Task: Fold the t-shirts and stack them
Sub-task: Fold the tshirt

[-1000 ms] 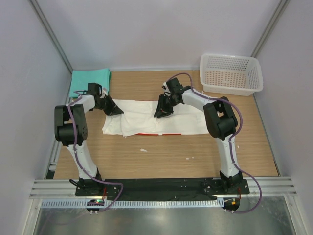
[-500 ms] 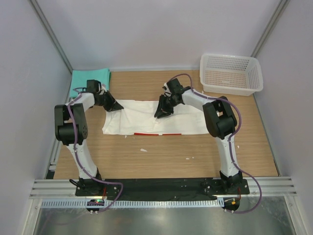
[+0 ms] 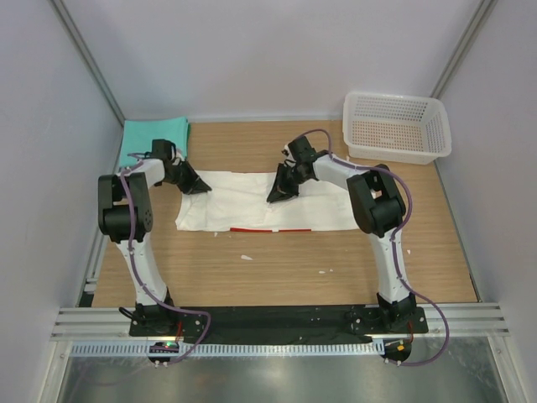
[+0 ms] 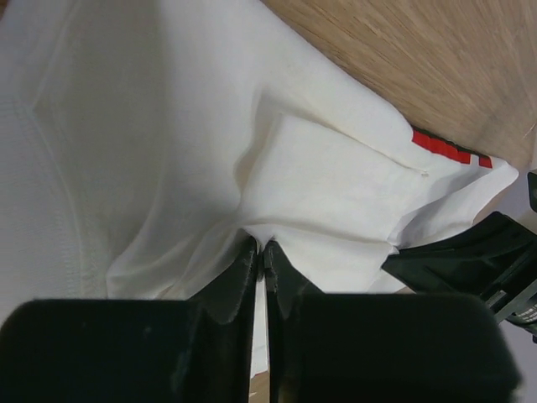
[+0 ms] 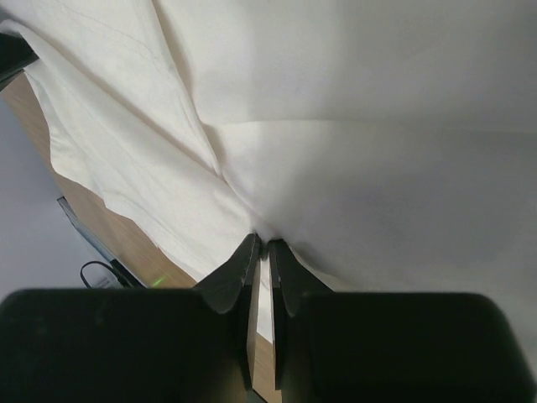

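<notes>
Two robot arms rise from bases at the near edge and bend forward at raised elbows. The left arm stands upright on the left, its forearm reaching away and to the right, wrist angled down. The left gripper has its black jaws pressed together, pinching a fold of the white t-shirt. The right arm mirrors it, forearm reaching away and to the left. The right gripper points downward, jaws likewise closed on a pinch of the same cloth.
</notes>
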Controlling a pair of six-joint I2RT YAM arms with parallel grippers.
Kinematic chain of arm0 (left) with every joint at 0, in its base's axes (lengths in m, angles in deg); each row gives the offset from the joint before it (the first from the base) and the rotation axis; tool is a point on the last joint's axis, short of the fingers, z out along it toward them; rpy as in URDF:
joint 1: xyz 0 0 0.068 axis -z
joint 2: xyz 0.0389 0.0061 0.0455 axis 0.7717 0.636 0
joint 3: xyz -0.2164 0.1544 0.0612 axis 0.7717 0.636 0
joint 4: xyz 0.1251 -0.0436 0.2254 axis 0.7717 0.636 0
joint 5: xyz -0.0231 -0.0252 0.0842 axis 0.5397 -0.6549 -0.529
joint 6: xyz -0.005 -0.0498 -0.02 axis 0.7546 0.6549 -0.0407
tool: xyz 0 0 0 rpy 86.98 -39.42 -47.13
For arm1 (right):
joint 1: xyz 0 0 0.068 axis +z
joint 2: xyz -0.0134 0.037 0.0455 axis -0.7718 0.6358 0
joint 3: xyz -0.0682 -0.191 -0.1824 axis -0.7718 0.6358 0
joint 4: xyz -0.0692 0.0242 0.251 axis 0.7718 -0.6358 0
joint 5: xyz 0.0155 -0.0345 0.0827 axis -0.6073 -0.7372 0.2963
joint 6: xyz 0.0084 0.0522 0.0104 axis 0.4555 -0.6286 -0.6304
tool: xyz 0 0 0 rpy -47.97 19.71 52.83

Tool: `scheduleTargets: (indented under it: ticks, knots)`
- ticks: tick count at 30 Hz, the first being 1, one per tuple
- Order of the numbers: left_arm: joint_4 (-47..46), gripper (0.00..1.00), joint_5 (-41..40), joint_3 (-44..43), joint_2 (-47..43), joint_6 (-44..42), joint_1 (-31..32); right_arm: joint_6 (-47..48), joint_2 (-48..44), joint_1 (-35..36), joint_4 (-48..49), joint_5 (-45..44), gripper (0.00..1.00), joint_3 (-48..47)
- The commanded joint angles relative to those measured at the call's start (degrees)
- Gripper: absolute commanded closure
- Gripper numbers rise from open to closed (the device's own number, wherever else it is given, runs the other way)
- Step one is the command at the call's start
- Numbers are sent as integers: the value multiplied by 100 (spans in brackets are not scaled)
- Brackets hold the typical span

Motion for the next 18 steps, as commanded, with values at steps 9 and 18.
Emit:
scheduleTargets:
  ticks: [9,18]
  knots:
    - [1172,68,-974,-547,-1278,-604,-67,1088,-647,-42,-1121,-706,72,-358]
    - [974,64,-1581,321,-2113,-264,705,2361,-1166,-218,-2255,-2795,45,-472]
